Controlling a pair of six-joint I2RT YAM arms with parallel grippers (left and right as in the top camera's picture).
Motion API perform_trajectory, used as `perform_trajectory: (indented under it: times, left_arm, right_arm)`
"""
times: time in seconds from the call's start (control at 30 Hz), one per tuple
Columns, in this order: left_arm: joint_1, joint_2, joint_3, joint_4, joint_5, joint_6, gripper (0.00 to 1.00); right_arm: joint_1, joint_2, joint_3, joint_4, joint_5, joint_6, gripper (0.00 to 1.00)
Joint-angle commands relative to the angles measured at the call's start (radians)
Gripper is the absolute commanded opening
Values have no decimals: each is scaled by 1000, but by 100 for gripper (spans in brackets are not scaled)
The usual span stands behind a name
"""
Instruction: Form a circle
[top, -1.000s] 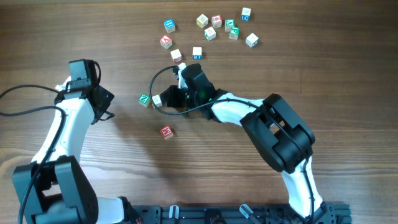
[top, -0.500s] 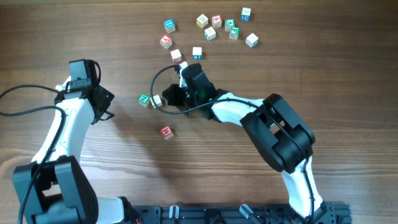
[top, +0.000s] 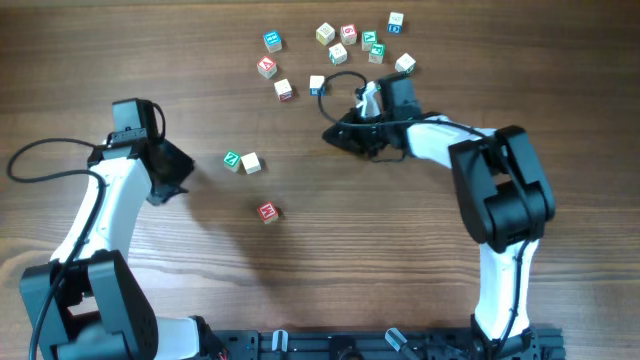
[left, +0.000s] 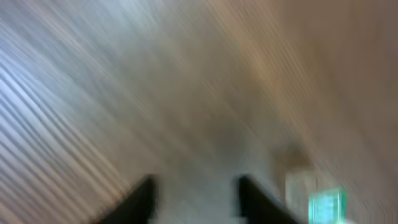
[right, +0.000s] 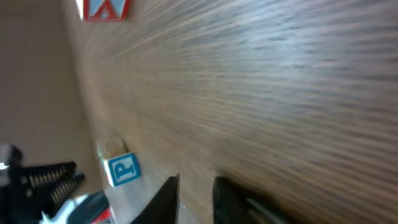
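Blocks (top: 338, 53), seen from overhead, look small, light and stiff, best pinched across opposite flat faces; most lie scattered just beyond the right gripper (top: 335, 135), and three lie between it and the left gripper (top: 175, 170); left wrist: fingers (left: 142, 198) apart, empty, green block (left: 325, 204) to their right; right wrist: fingers (right: 166, 196) narrowly parted, empty, blue-lettered block (right: 122, 169) to their left.

Right wrist: blue "P" on the white block (right: 122, 169). The red-lettered block (right: 104, 7) is cropped at the top edge, X or A, can't tell. Overhead: most letters on the scattered blocks (top: 338, 53) are too small to read. Left wrist: blurred, nothing legible.
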Motion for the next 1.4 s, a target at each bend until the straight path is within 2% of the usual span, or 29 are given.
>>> perform_trajectory:
  times: [0.0, 0.03, 0.13, 0.2, 0.27, 0.3, 0.37, 0.43, 0.57, 0.87, 0.9, 0.97, 1.07, 1.17, 1.27, 1.3, 1.37]
  left_arm:
    - [-32, 5, -4, -97, 228, 72, 87]
    - [-53, 5, -4, -146, 229, 72, 89]
    - [-129, -6, -4, -252, 232, 30, 90]
    - [-202, -28, -4, -304, 232, -28, 92]
    - [-309, -56, -4, -322, 224, -142, 94]
    - [-357, -63, -4, -318, 209, -198, 100]
    - [-471, -63, -4, -288, 120, -323, 100]
    - [-545, -60, -6, -243, 36, -395, 100]
    - [-623, -58, -23, -116, 8, -397, 100]
    - [-628, -56, -179, 0, -34, -445, 100]
    - [-628, -56, -192, 23, -34, -445, 96]
    - [-628, -56, -230, 100, -16, -444, 82]
    - [-629, -56, -254, 122, -8, -441, 77]
    - [-629, -55, -270, 136, -13, -439, 55]
    - [-629, -56, -272, 140, -27, -362, 38]
    - [-628, -56, -272, 140, -32, -309, 27]
    - [-627, -57, -270, 140, -35, -233, 25]
  right_arm:
    - [-29, 23, -13, -42, 32, -44, 38]
    - [-31, 23, -13, -41, 39, -44, 46]
    - [-32, 23, -13, -41, 57, -44, 56]
    - [-32, 23, -13, -39, 62, -43, 59]
    - [-32, 23, -13, -39, 69, -43, 60]
    - [-32, 23, -13, -39, 77, -43, 62]
    - [-32, 23, -13, -39, 80, -43, 63]
    - [-32, 23, -13, -40, 85, -44, 64]
    - [-32, 23, -13, -40, 87, -44, 65]
    - [-32, 23, -13, -41, 87, -43, 65]
    - [-32, 23, -13, -40, 87, -43, 65]
    - [-32, 23, -13, -40, 87, -43, 65]
    - [-32, 23, -13, -40, 88, -35, 65]
    - [-32, 23, -13, -40, 87, -36, 65]
    - [-32, 23, -13, -40, 88, -36, 65]
    - [-32, 23, -13, -40, 88, -36, 65]
    - [-32, 23, -13, -40, 88, -35, 64]
